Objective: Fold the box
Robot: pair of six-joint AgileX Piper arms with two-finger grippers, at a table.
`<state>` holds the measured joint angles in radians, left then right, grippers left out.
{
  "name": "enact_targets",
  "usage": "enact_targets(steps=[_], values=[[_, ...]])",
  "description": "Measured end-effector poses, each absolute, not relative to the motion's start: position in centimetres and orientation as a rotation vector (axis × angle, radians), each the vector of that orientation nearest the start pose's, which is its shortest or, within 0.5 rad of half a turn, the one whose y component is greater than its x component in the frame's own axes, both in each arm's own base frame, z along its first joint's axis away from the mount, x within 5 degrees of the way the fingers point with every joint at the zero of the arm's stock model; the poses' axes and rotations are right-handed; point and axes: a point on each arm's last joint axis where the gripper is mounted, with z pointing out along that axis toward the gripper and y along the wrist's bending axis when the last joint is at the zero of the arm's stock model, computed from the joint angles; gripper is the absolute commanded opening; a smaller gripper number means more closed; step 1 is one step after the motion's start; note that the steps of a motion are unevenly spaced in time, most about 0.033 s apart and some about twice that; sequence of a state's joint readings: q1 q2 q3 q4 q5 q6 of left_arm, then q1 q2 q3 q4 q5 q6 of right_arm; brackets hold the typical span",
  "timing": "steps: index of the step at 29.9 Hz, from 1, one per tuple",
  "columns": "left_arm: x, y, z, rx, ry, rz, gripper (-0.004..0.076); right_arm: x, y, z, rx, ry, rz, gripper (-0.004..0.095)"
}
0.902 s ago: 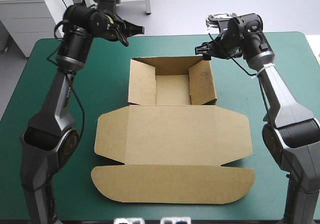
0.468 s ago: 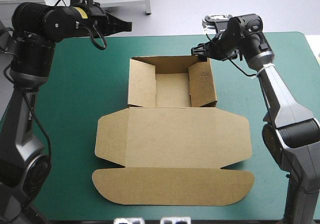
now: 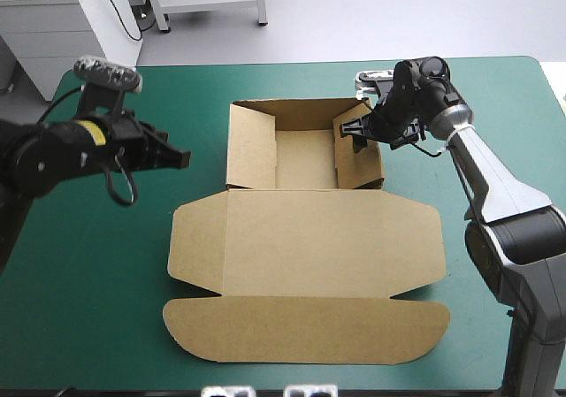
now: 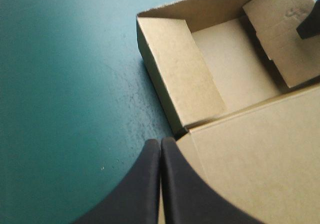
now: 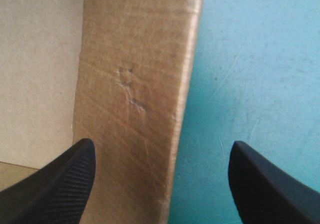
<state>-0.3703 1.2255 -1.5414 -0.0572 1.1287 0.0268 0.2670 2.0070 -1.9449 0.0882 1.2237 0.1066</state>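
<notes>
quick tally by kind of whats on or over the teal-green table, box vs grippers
box, brown, tray part up, lid flat: 1
grippers: 2 (left gripper shut, right gripper open at the box's right wall)
total: 3

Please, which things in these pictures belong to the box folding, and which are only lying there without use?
Belonging to the job:
box, walls raised, lid flat
right gripper, open, one side wall of the box between its fingers
left gripper, shut, not touching the box

Only lying there:
teal-green cover, just the surface under the box; no other loose thing shows on it
</notes>
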Motion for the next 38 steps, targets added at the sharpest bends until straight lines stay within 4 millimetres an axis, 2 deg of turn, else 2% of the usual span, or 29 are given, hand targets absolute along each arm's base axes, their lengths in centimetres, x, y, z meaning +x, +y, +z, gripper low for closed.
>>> enact_targets(steps=[5, 8, 12, 16, 23, 28, 34, 38], values=[[16.5, -6.9, 41.9, 0.443, 2.212, -0.251, -0.0008, 41.8, 12.3, 29.2, -0.198, 2.808, 0.229, 0.0642], [14.2, -5.9, 39.1, 0.431, 2.171, -0.256, -0.0008, 41.7, 12.4, 28.7, -0.204, 2.823, 0.245, 0.0583], [11.2, -4.8, 35.4, 0.422, 2.149, -0.258, -0.0008, 41.6, 12.6, 28.5, -0.222, 2.829, 0.264, 0.0448], [8.7, -3.9, 32.9, 0.409, 2.118, -0.286, -0.0008, 41.6, 12.6, 28.5, -0.232, 2.833, 0.27, 0.03], [6.4, -3.1, 30.0, 0.396, 2.082, -0.307, -0.0008, 41.5, 12.5, 28.0, -0.275, 2.856, 0.25, -0.002], [5.6, -2.8, 28.3, 0.387, 2.058, -0.317, -0.0008, 41.7, 12.6, 27.7, -0.3, 2.848, 0.258, -0.0018], [5.2, -2.6, 27.3, 0.375, 2.011, -0.322, -0.0008, 42.0, 12.5, 27.9, -0.318, 2.844, 0.254, -0.0018], [5.2, -2.6, 27.1, 0.373, 2.008, -0.325, -0.0008, 43.0, 11.3, 29.8, -0.295, 2.789, 0.243, -0.0018]])
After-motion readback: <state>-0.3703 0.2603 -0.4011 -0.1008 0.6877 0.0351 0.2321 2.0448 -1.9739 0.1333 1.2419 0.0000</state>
